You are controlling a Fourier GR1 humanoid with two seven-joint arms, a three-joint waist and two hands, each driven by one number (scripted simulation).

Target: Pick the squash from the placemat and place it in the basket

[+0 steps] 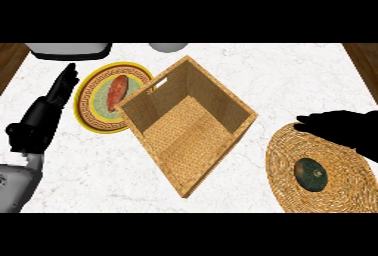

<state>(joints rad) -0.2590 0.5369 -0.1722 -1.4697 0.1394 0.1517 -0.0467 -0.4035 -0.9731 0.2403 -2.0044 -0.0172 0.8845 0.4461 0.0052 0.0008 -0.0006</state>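
The left hand point(46, 107) stands at the view's left edge, resting, fingers straight and pointing up toward the counter's far side, pressed close together and holding nothing. Its grey forearm enters from the lower left corner.

The right hand point(347, 127) enters from the right edge, palm down, over the upper part of the round woven placemat point(295, 160). Its fingers extend leftward, relaxed and slightly bent, closed on nothing; whether they touch the mat cannot be told.

The squash point(311, 174), dark green and round, lies on the placemat near its middle, below the right hand and apart from it.

The basket point(221, 145), square and woven, sits at the counter's centre, turned cornerwise, between both hands.

A yellow-rimmed plate point(90, 107) just left of the basket carries an orange-red oblong vegetable point(117, 92).
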